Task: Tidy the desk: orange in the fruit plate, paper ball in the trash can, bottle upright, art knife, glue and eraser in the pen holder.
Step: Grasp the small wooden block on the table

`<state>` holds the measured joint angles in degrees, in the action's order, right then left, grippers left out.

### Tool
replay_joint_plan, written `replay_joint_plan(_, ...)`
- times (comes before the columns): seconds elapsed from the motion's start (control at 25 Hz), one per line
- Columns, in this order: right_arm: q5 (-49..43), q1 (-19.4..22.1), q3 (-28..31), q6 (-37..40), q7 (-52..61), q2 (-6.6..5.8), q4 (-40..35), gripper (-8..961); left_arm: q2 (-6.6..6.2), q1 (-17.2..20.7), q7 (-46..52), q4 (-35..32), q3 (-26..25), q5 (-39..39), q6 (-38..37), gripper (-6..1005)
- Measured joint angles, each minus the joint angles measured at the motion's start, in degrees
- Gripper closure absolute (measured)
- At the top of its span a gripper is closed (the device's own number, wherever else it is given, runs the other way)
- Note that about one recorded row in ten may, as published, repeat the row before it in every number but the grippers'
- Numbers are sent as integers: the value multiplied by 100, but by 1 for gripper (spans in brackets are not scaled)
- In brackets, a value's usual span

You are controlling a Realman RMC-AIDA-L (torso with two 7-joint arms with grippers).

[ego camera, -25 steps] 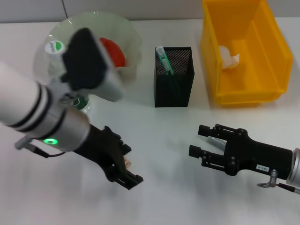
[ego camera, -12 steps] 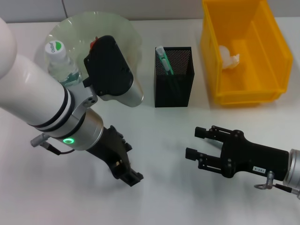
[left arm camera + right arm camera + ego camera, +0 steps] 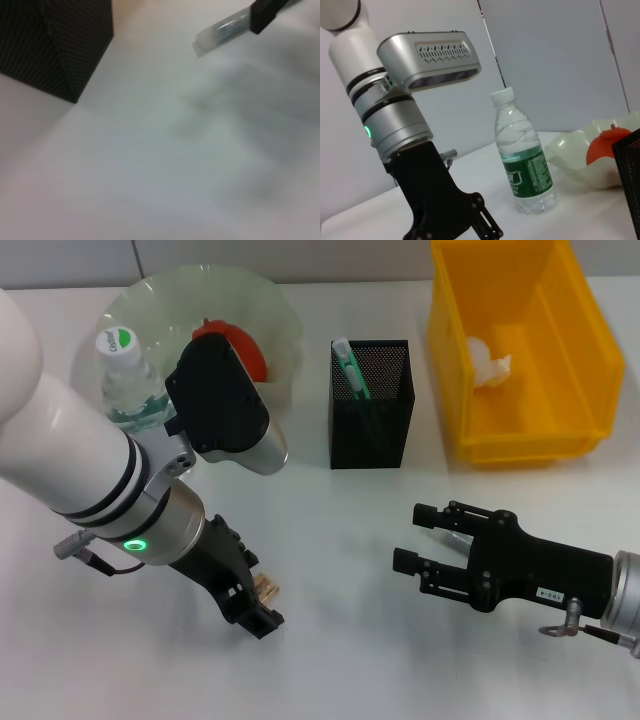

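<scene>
White desk surface (image 3: 330, 640) fills the head view, with a pale wall behind it in the right wrist view. Low over the near-left part of the desk, the left gripper (image 3: 250, 606) points downward with a small tan eraser (image 3: 266, 587) right at its fingertips; whether the fingers pinch it or only stand beside it cannot be told. Behind that arm, on its far side, stands a clear plastic water bottle with a green label and white cap (image 3: 522, 160), upright. Just beyond the bottle sits a translucent pale-green fruit plate (image 3: 265, 295) holding 1 orange-red fruit (image 3: 235, 340). Across from the left gripper, the right gripper (image 3: 420, 540) hovers over the desk with its 2 black fingers spread apart, and a clear, light-coloured tube lies on the desk beneath them; the left wrist view shows that tube (image 3: 220, 32) poking past a black fingertip. Beyond and between the 2 grippers stands a black mesh square pen holder (image 3: 371, 405) with a green-and-white stick (image 3: 349, 365) leaning inside. Farther behind the right gripper, a yellow plastic bin (image 3: 520, 350) holds a crumpled white paper ball (image 3: 488, 362).
</scene>
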<state>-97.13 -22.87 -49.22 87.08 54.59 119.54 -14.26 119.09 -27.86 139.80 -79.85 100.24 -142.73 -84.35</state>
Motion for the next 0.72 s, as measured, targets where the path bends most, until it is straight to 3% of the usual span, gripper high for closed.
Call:
replay_joint_plan(0.2, 27, -10, 0, -13, -1, 5, 22, 264, 0, 0, -43, 57, -3, -13, 104, 225)
replay_joint_plan(0.48, 37, -9, 0, -56, -1, 8, 29, 264, 0, -34, -55, 120, -5, -18, 106, 437)
replay_joint_plan(0.72, 44, -35, 0, -60, -1, 8, 29, 264, 0, -35, -58, 128, 11, -19, 140, 497)
